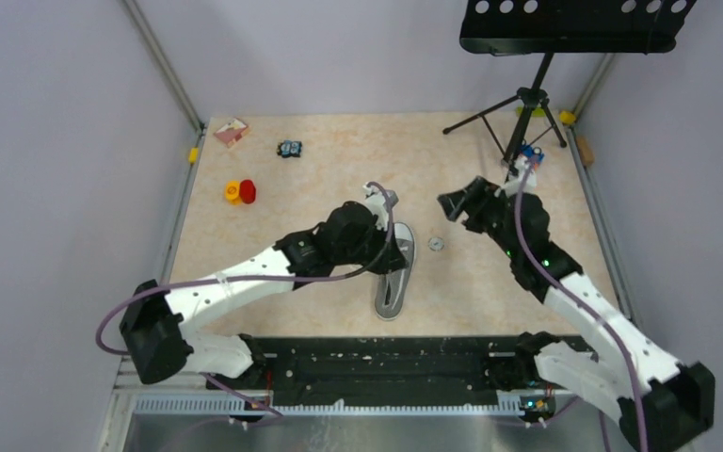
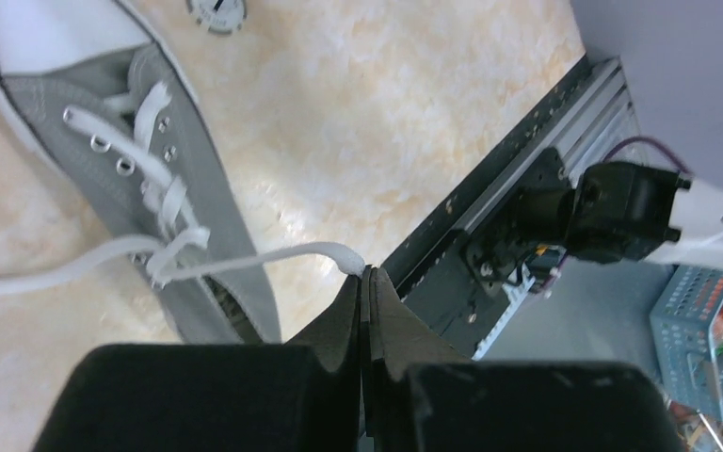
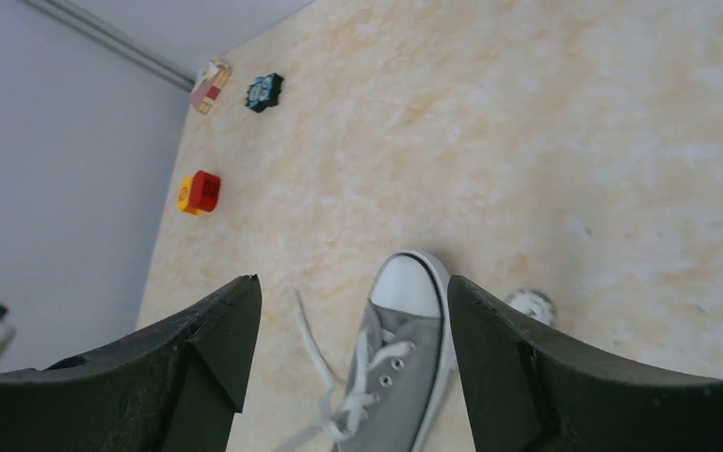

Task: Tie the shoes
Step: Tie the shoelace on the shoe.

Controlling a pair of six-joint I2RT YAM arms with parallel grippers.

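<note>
The shoe (image 1: pixel 391 297) is a grey canvas sneaker with a white toe cap, lying mid-table with its front half under my left wrist. In the left wrist view its laced upper (image 2: pixel 202 202) fills the left side. One white lace (image 2: pixel 273 256) runs in a slack curve from the eyelets to my left gripper (image 2: pixel 365 273), which is shut on the lace's end above the table. My right gripper (image 3: pixel 350 282) is open and hangs to the right of the shoe's toe (image 3: pixel 409 287) with nothing between its fingers. A second lace (image 3: pixel 313 350) trails loose to the shoe's left.
A small round disc (image 1: pixel 436 244) lies beside the toe. A red and yellow block (image 1: pixel 241 192), a blue toy (image 1: pixel 289 149) and a pink box (image 1: pixel 231 131) sit at the back left. A music stand's tripod (image 1: pixel 527 104) stands at the back right.
</note>
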